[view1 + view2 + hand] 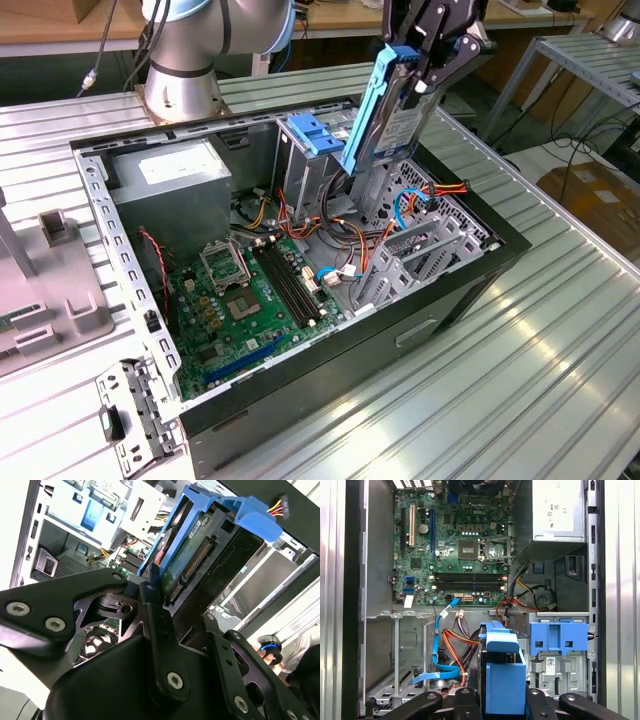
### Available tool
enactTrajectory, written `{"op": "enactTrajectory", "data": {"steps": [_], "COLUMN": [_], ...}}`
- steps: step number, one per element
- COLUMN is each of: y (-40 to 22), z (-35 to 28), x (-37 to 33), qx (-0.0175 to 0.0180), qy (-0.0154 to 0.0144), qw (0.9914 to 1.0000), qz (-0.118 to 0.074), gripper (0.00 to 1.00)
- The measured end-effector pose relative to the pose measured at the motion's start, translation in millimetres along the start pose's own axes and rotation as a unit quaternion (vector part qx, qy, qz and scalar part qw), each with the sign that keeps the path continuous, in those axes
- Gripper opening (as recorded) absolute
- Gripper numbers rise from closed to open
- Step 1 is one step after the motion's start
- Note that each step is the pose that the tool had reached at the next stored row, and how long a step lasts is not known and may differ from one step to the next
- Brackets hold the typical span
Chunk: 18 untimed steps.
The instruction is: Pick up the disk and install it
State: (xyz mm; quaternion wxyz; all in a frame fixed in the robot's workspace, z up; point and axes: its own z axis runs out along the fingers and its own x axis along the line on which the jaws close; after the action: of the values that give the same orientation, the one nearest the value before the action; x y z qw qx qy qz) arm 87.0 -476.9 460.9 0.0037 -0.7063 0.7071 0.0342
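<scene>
Clamping the disk (393,115) upright, the gripper (428,62) hangs above the open computer case (430,315).

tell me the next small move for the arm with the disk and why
Probably ease the disk down toward the drive cage: the jaws hold it tilted above the open case, beside the cage, not yet seated.
</scene>
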Motion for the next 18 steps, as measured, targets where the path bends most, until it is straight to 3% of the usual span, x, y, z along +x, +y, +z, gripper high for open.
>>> {"op": "enactTrajectory", "data": {"steps": [18], "y": [0.0], "z": [-0.8], "x": [15.2], "qx": [0.0], "qy": [0.0], "qw": [1.0], "qz": [0.0], "gripper": [0.36]}}
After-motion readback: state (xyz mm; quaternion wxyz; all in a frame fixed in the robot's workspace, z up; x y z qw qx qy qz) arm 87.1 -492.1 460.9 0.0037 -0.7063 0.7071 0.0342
